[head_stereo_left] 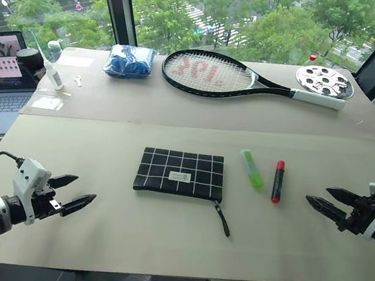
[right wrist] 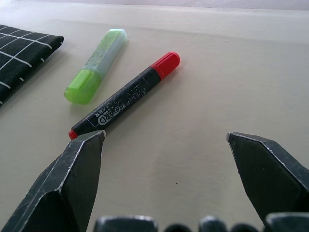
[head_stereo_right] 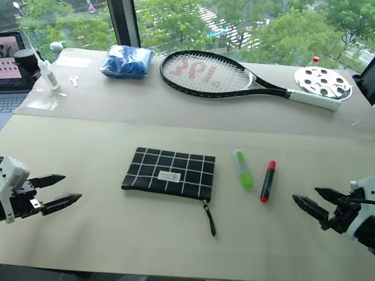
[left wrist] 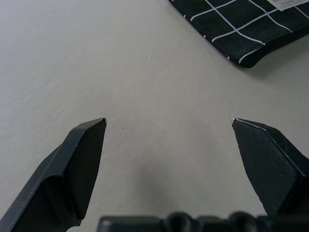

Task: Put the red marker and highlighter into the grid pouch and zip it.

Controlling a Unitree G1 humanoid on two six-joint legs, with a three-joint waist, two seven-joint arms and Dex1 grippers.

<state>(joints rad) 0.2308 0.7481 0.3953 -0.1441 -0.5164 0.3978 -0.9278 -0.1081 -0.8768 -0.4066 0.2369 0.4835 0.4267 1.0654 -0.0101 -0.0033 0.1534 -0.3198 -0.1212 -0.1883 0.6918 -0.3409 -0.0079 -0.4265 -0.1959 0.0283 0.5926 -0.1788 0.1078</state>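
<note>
The left gripper (head_stereo_left: pixel 74 194) hovers over the near left part of the table (head_stereo_left: pixel 90 238), its fingers spread wide and empty, near-left of the grid pouch (head_stereo_left: pixel 180 174) with bare tabletop between them. The right gripper (head_stereo_left: pixel 320 199) hangs at the near right, also spread wide and holding nothing, pointing toward the red marker (head_stereo_left: pixel 278 182) with a clear gap of table in between.

The grid pouch lies flat at the table's middle, white label up, its black zipper cord (head_stereo_left: pixel 222 219) trailing off the near right corner. Right of the pouch, apart from it, lies the light-green highlighter (head_stereo_left: pixel 252 169); just beyond that, farther right of the pouch, lies the red marker, the two pens close but not touching. Nothing lies across either pen.

Well behind the pouch sit a blue bundle (head_stereo_left: pixel 129 61) to the far left, a black tennis racket (head_stereo_left: pixel 238 78) straight behind, and a perforated round disc (head_stereo_left: pixel 324 81) to the far right by the racket's white handle. Far left of the pouch stand an open laptop (head_stereo_left: pixel 0 72) and a small white bottle (head_stereo_left: pixel 53 74).
</note>
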